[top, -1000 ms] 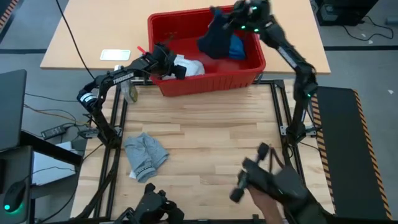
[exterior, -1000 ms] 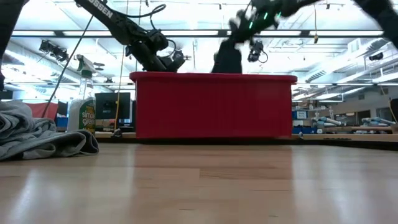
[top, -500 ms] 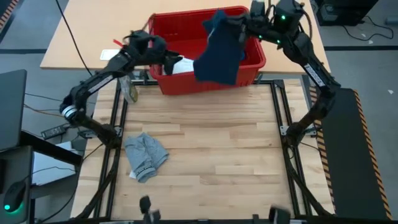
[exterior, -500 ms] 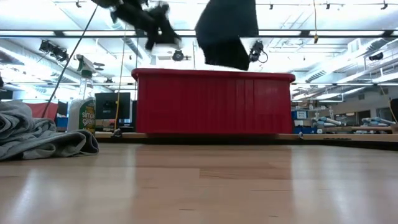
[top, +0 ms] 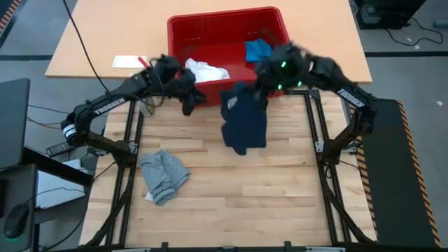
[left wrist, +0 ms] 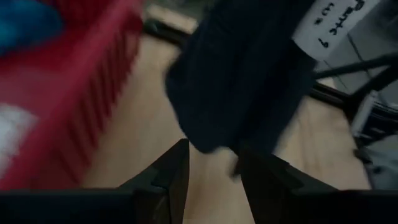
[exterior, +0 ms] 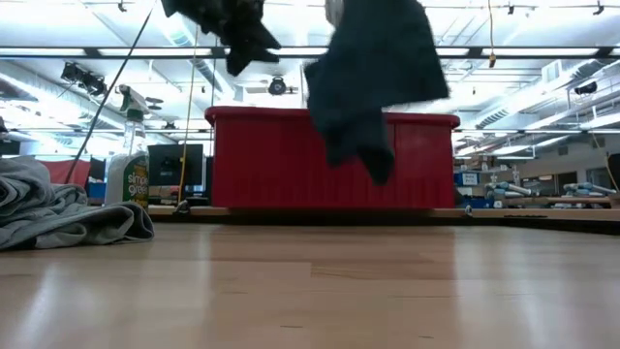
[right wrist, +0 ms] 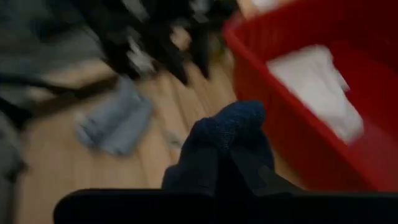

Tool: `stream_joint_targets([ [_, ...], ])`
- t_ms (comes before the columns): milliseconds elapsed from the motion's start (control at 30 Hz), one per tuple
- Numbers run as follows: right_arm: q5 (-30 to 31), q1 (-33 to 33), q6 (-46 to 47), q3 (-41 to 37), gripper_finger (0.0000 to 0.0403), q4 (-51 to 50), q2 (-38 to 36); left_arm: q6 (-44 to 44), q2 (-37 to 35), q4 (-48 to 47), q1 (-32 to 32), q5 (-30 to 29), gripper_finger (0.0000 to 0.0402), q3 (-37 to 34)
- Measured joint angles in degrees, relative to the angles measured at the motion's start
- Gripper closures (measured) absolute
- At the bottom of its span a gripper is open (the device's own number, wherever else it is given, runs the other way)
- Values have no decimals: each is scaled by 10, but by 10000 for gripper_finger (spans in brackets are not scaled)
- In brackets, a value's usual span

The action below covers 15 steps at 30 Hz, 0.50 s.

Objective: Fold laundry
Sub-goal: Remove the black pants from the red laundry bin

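The navy garment [top: 243,124] is held pinched in the closed right gripper [top: 260,89] and hangs in the air just in front of the red basket [top: 183,29], above the bare wood of the worktop [top: 266,189]. The left gripper [top: 190,98] is poised at the basket's near-left corner with its fingers [left wrist: 169,174] parted a little and nothing between them.

The garment is best lowered slowly toward the open middle of the worktop so that its free hem touches first and the cloth can be dragged out flat, well clear of the grey T-shirt [top: 164,175] lying crumpled at the near left.

The white cloth [top: 207,71] and the bright blue garment [top: 257,50] inside the basket are shown only from above; from table height they are hidden by the red wall, though the hanging garment's clearance above the wood is plain there. The pinch itself is seen closest in the right wrist view.
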Motion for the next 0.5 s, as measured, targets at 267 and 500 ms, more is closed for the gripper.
stream_joint_targets([
  [267,158,76,29,-136,387,3,2,-156,-105,145,-37,-28,260,-235],
  [500,253,116,-12,-291,387,114,1,-242,-159,180,-114,-135,260,-298],
])
